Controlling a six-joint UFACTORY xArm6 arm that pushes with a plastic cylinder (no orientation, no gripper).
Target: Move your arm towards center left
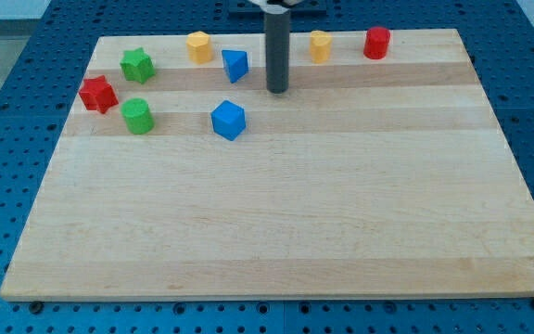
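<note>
My tip (277, 90) rests on the wooden board (276, 204) near the view's top, middle. A blue triangular block (235, 65) lies just to its left. A blue cube (228, 121) sits below and left of the tip. Further left are a green star-like block (137, 65), a red star-like block (97, 94) and a green cylinder (138, 116). A yellow hexagonal block (199, 45) is at the top left of the tip. A yellow block (320, 45) and a red cylinder (376, 43) lie to its upper right.
The board lies on a blue perforated table (7, 74). The arm's mount (276, 6) shows at the view's top edge above the rod.
</note>
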